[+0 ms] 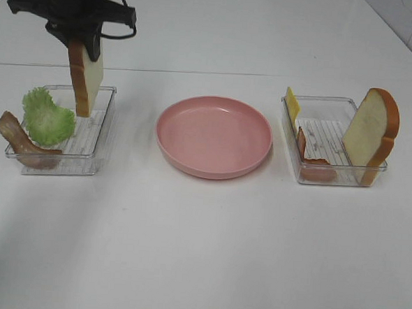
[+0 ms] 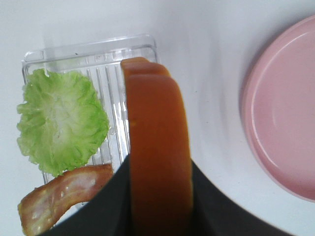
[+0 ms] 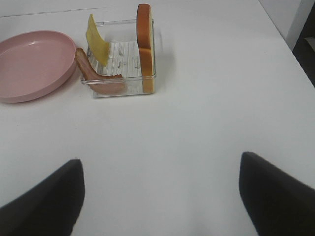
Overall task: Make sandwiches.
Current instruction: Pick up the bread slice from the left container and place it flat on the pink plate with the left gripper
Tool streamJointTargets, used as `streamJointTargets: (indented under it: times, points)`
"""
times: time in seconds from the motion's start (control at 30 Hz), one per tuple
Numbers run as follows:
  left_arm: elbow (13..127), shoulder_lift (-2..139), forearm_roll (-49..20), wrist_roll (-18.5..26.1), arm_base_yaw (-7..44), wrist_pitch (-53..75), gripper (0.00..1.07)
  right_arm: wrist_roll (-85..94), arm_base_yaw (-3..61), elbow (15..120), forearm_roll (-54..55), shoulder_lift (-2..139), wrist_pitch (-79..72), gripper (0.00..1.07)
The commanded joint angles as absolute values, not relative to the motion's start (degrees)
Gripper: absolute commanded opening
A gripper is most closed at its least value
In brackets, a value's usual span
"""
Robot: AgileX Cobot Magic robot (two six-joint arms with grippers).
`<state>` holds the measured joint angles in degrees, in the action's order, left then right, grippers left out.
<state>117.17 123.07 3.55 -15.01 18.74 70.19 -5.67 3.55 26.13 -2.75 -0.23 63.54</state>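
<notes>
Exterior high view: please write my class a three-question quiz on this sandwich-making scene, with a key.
1. True or false: the round pink plate holds food.
2. The left gripper holds: A) ruffled green lettuce; B) a white bread slice with orange-brown crust; C) a brown bacon strip.
3. Which clear plastic tray holds the thin yellow cheese slice: the left tray or the right tray?
Key: 1 false; 2 B; 3 right.
</notes>
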Motion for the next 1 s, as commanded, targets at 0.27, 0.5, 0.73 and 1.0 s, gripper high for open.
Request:
streamJointTargets:
  times: [0.27,0.5,0.73,1.0]
  points:
    - [117.34,116.94,-9.40,-10.43,19.08,67.61,0.00,-5.90,3.67,26.01,-3.09,-2.06,62.97,0.80]
    - [117.34,123.53,-29.22,-4.76,19.08,57.93,0.00,-5.90,3.67,26.01,-3.09,-2.06,62.97,0.80]
    - [117.34,134.36,-47.67,3.50,21.08,54.14,0.00,-5.90,3.67,26.01,-3.09,-2.06,62.97,0.80]
    - [117.34,139.80,-48.47,4.24,24.87,48.01,0.00,-5.90,3.67,26.01,-3.09,-2.06,62.97,0.80]
